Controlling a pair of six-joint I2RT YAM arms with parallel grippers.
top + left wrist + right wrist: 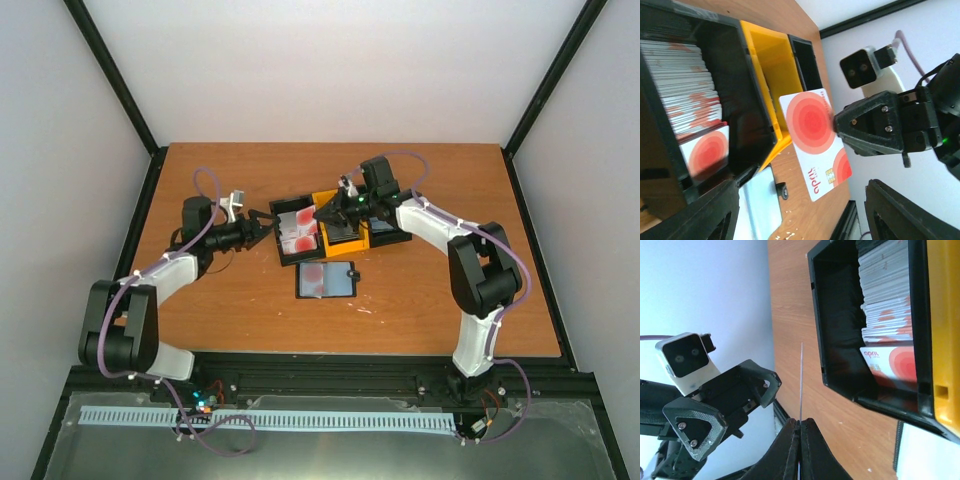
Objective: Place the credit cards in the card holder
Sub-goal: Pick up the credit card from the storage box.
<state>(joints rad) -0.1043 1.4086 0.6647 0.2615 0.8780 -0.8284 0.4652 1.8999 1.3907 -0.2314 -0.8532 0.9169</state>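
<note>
My right gripper [800, 422] is shut on a white credit card with red rings, seen edge-on in the right wrist view [801, 380] and face-on in the left wrist view [815, 140], held in the air above the table. In the top view the right gripper [321, 213] hovers over the bins. My left gripper [262, 226] is open and empty, facing the held card from the left; its fingers [705, 215] frame the wrist view. The open card holder [327, 280] lies flat in front of the bins, pale lining up, with a red-blotched card on it.
A black bin [298, 232] holds a stack of white red-blotched cards [687, 85]. A yellow bin [340, 228] and another black bin [388, 230] stand to its right. The table's black frame runs along the near edge.
</note>
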